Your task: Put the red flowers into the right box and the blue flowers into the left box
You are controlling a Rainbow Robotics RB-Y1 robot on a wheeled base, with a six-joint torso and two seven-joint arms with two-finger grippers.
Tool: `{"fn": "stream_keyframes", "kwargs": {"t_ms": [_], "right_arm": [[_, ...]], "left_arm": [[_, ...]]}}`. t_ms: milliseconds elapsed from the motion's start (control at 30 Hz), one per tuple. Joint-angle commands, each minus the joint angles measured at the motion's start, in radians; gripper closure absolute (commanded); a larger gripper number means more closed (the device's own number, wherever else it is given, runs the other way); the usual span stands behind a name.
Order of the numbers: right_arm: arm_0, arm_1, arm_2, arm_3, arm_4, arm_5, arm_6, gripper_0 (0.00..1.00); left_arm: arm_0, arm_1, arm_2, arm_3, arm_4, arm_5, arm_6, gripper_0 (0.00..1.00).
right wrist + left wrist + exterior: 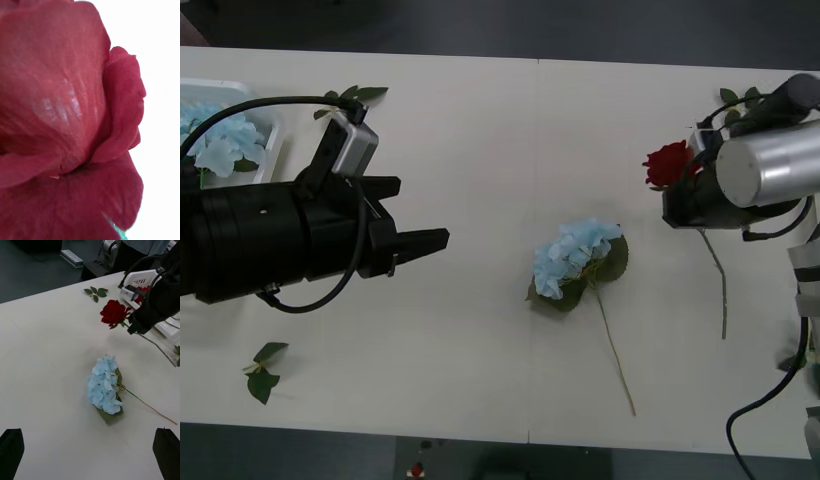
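— What lies nearest?
— A loose leaf sprig (262,370) by the near edge; the left gripper (412,252) hovers spread wide, empty.
— Mid-table?
— A blue flower (574,255) lies alone, unobstructed.
— Further?
— The right gripper (677,197) pinches a red rose (668,163). Another blue flower (220,140) sits in the left box (272,128).

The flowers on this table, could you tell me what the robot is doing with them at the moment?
It is sorting them by colour. The right pincer is shut on a red rose, gripping the stem just below the bloom, at the table's right side. The left pincer is open above the table, near a blue flower lying loose at the centre. Another blue flower already rests in the left box.
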Motion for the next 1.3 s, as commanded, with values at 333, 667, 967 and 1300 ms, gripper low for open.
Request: {"fn": "stream_keyframes", "kwargs": {"t_ms": [333,667,967,1300], "right_arm": [[-0.025,-0.202,-0.442,-0.011,-0.047,0.137,-0.003,1.00],[-0.027,-0.322,-0.555,0.237,-0.002,-0.011,0.014,1.00],[-0.047,-0.416,-0.456,0.526,-0.009,-0.354,0.033,1.00],[-0.151,-0.479,-0.404,0.816,0.034,-0.572,0.057,0.51]], "left_arm": [[0.011,-0.046,0.027,0.028,0.099,-0.009,-0.102,0.00],[0.013,-0.052,0.027,0.028,0.096,-0.009,-0.108,0.00],[0.013,-0.052,0.027,0.028,0.096,-0.009,-0.108,0.00],[0.013,-0.052,0.027,0.028,0.096,-0.009,-0.108,0.00]]}}
